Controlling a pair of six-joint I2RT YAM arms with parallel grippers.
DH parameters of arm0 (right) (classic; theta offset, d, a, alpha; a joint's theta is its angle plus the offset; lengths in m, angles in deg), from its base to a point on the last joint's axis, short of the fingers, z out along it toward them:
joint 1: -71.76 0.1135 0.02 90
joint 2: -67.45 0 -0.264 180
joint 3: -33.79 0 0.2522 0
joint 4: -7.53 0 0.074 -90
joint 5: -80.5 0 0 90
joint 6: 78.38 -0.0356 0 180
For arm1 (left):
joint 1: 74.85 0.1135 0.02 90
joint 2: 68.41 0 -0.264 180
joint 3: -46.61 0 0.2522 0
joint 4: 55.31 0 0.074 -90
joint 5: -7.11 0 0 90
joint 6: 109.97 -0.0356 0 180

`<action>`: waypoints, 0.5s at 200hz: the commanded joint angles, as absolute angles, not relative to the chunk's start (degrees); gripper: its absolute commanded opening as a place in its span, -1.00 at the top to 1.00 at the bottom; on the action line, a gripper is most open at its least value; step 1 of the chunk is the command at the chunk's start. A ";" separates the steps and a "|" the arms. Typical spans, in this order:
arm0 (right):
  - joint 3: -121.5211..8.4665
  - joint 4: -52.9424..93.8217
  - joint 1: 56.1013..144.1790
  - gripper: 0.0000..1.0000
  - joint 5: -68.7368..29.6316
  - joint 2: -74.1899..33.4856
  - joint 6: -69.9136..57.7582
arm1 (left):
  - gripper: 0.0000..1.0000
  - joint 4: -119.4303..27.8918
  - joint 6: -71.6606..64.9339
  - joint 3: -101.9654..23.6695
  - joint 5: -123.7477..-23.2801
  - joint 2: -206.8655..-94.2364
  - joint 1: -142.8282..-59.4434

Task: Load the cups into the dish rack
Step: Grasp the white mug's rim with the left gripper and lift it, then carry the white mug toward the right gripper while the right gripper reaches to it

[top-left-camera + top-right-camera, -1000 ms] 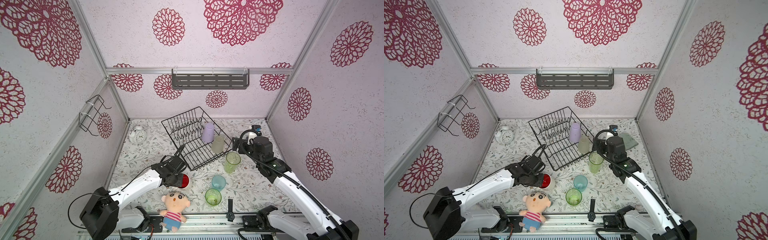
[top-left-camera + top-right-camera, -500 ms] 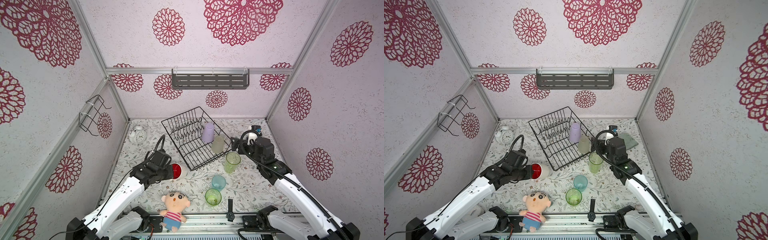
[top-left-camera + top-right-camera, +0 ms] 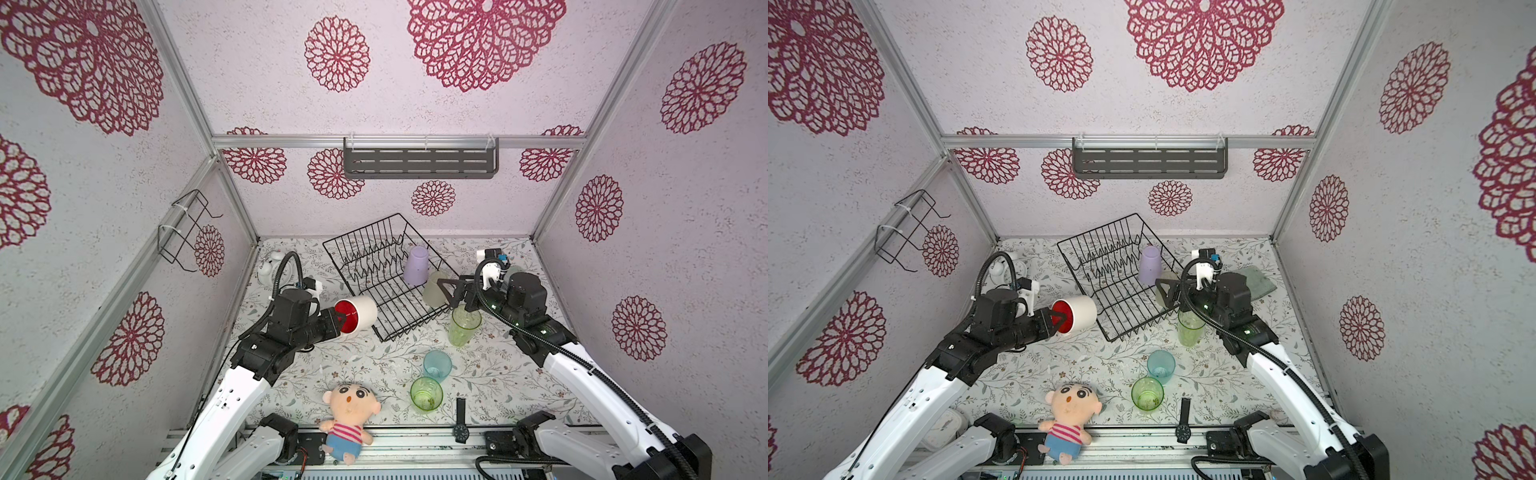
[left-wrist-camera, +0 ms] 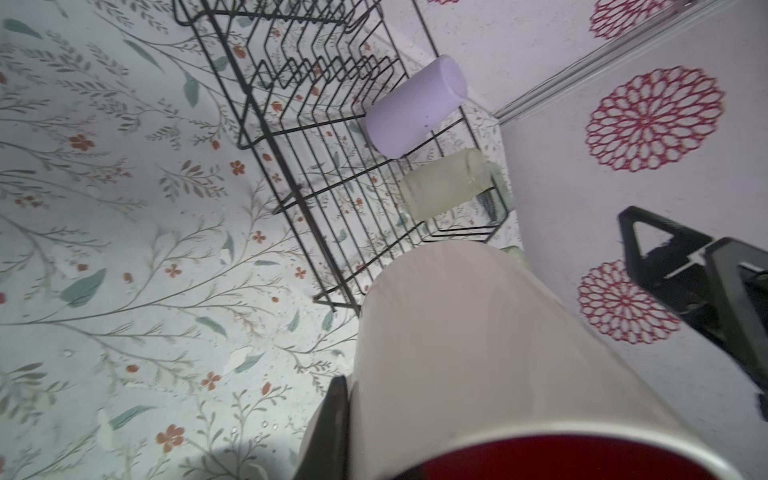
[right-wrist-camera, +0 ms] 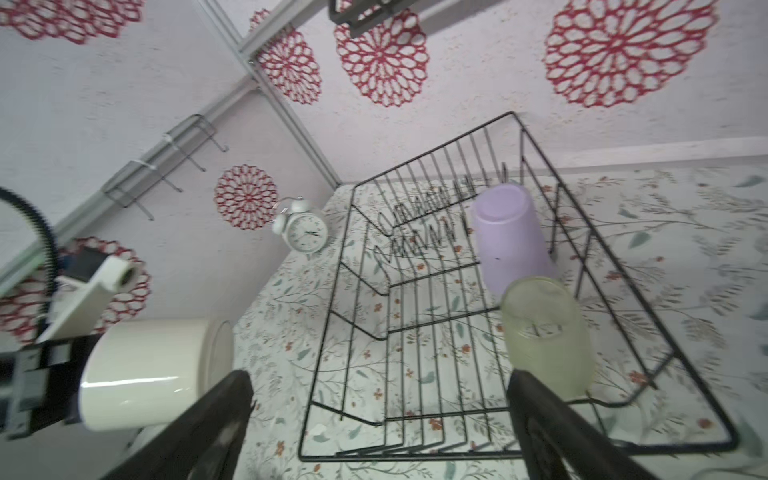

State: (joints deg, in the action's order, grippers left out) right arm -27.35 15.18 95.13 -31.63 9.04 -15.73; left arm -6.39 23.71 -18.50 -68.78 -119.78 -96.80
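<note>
Gripping the rim of the white mug (image 3: pixel 1081 313), the left claw (image 3: pixel 1060 321) is shown clenched: one finger is set inside the red interior and the other is laid along the outer wall (image 4: pixel 332 424). A second ago this claw and the mug were held low, just beside the head of the plush doll (image 3: pixel 351 409). Both have since been raised and carried toward the back, nearer the dish rack (image 3: pixel 365 270).

The mug is now held in the air on its side, with its long axis roughly level. Its red mouth is turned back toward the left claw and arm, and its base is pointed at the near left corner of the rack. In both top views the mug is seen just short of that corner, and no contact with the wires can be made out. It extends straight out from the claw's fingertips.

The right claw (image 3: pixel 451 293) is spread wide with nothing held, and it is placed almost as it was a second ago. It hangs over a green tumbler (image 3: pixel 463 328) that stands upright on the desk (image 3: pixel 374 365), just outside the rack's near right corner. Inside that corner the frosted beige tumbler (image 5: pixel 544 336) is set upside down. The lilac tumbler (image 5: pixel 511 237) is also upside down, just behind it. Nearer the front, the teal tumbler (image 3: pixel 437 365) and a second green tumbler (image 3: pixel 426 394) are left upright on the desk, close together.
</note>
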 commanded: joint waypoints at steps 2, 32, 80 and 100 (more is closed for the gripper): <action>-25.10 1.20 95.05 -0.98 -42.42 9.60 -22.32 | 1.00 -21.51 28.28 -21.10 -58.11 -120.77 -95.25; -20.94 -9.97 96.47 -0.98 -47.66 10.12 -24.65 | 1.00 -29.76 32.77 -21.68 -50.04 -123.42 -94.96; -18.50 -15.61 102.63 -0.98 -52.63 9.61 -16.06 | 1.00 -41.65 40.15 -20.63 -37.19 -126.67 -95.04; -17.65 -18.50 104.02 -0.98 -53.56 8.81 -13.69 | 1.00 -44.36 41.72 -19.83 -34.50 -127.41 -95.21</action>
State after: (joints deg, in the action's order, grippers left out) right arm -17.80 -10.65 102.67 -50.03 9.01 -18.70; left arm -32.73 37.44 -19.22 -42.70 -127.45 -95.47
